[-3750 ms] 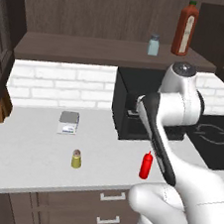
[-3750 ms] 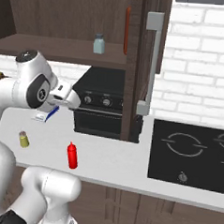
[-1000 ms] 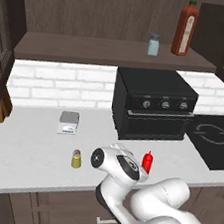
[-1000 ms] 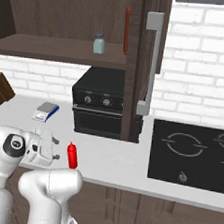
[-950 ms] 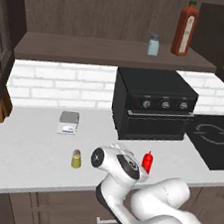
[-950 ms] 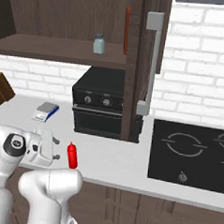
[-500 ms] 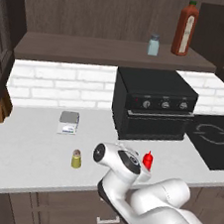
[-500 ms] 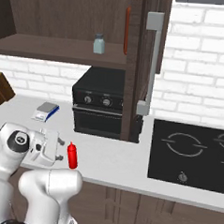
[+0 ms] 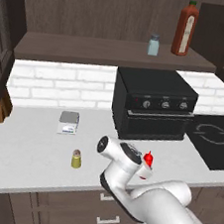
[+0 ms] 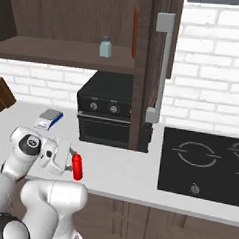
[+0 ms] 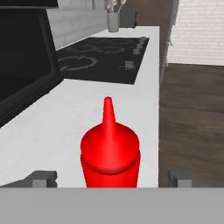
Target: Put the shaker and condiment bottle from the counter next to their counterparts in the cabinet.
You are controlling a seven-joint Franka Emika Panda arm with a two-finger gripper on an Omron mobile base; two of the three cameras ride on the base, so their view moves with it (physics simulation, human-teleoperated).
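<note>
The red condiment bottle [image 11: 110, 153] stands upright on the counter, between my gripper's [image 11: 111, 178] two fingertips [image 11: 41, 178]. The jaws are open wide, one on each side of the bottle and apart from it. From the bases the gripper [image 10: 68, 159] reaches sideways at the condiment bottle [image 10: 77, 166] near the counter's front edge; my arm hides part of the bottle [image 9: 148, 159]. The yellow-olive shaker [image 9: 76, 159] stands left of the arm. On the cabinet [image 9: 117, 52] shelf stand the counterparts: a blue-grey shaker [image 9: 153, 44] and a tall sauce bottle [image 9: 185, 28].
A black toaster oven [image 9: 152, 104] sits behind the bottle. A small box [image 9: 68, 122] lies at the back left. The cooktop [image 10: 204, 162] is to the right. The open cabinet door [image 10: 150, 68] with its grey handle hangs over the counter beside the oven.
The gripper has crept closer to the red bottle, which now sits between the open fingers. Bottle and shaker have not moved.
</note>
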